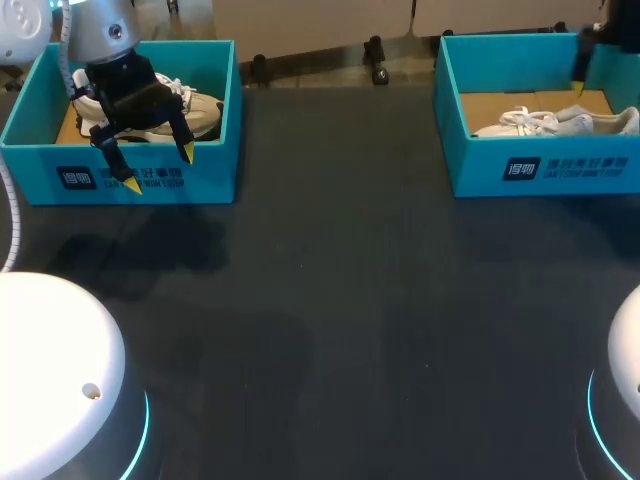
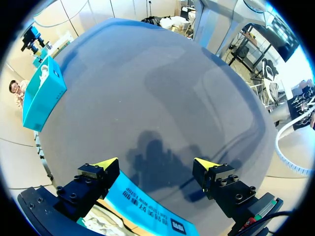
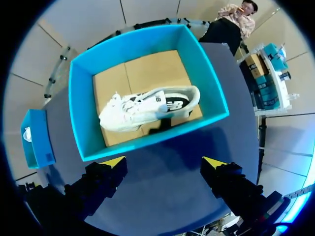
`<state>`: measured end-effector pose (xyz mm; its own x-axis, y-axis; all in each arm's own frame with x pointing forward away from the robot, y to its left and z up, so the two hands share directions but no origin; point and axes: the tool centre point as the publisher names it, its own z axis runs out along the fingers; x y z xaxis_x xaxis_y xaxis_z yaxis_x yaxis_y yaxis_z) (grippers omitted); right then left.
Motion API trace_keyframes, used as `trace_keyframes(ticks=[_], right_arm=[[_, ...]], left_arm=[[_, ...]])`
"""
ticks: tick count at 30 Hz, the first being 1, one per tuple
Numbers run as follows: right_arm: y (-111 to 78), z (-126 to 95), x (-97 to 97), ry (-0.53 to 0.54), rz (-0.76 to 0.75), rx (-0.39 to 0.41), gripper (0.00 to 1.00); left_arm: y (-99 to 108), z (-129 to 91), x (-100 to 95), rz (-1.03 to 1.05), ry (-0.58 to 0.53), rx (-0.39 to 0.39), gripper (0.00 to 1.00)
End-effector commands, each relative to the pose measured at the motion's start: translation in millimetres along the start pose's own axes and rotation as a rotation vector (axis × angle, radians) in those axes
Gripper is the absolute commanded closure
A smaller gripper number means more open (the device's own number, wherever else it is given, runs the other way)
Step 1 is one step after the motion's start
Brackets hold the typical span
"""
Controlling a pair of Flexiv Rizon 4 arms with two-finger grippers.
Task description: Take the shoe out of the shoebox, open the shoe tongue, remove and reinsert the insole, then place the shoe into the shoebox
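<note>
At the table's (image 1: 350, 300) far left corner, head view, left jaws are held apart over a shoebox (image 1: 200, 170) with a shoe (image 1: 205, 106). Left wrist: its wall (image 2: 142, 199) is shown beneath them. Right wrist: right jaws apart above a second shoebox (image 3: 81, 123), white sneaker (image 3: 142, 109) fully shown.

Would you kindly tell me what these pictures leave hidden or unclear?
Head view: the left pincer hides most of the left shoe.
Left wrist view: that shoe is cut off under the pincer.
Head view: the right pincer is mostly cut off at the edge.
Right wrist view: the right shoe partly hides its insole.
</note>
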<state>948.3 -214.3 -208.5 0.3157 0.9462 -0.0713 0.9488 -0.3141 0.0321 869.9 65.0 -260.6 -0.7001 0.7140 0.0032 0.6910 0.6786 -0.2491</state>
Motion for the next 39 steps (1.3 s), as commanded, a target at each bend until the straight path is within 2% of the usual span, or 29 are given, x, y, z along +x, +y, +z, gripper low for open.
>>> trace_keyframes(ticks=[1,10,12,17,19,25,32,39], right_arm=[[-18.0,-3,0.0,0.015,0.011,-0.028,0.00],[-18.0,-3,0.0,0.015,0.011,-0.028,0.00],[-18.0,-3,0.0,0.015,0.011,-0.028,0.00],[-18.0,-3,0.0,0.015,0.011,-0.028,0.00],[-18.0,-3,0.0,0.015,0.011,-0.028,0.00],[-18.0,-3,0.0,0.015,0.011,-0.028,0.00],[-18.0,-3,0.0,0.015,0.011,-0.028,0.00],[-18.0,-3,0.0,0.015,0.011,-0.028,0.00]], left_arm=[[0,0,0.7,0.000,0.000,-0.002,0.00],[0,0,0.7,0.000,0.000,-0.002,0.00],[10,-10,-7.5,0.051,-0.018,0.003,0.00],[39,-38,-27.6,0.199,-0.072,-0.064,0.00],[53,-46,-38.9,0.208,-0.058,-0.071,0.00],[101,-80,-55.6,0.298,-0.041,-0.109,0.00],[170,-113,-74.4,0.395,-0.031,-0.169,0.00],[241,-136,-98.6,0.399,-0.029,-0.158,0.00]])
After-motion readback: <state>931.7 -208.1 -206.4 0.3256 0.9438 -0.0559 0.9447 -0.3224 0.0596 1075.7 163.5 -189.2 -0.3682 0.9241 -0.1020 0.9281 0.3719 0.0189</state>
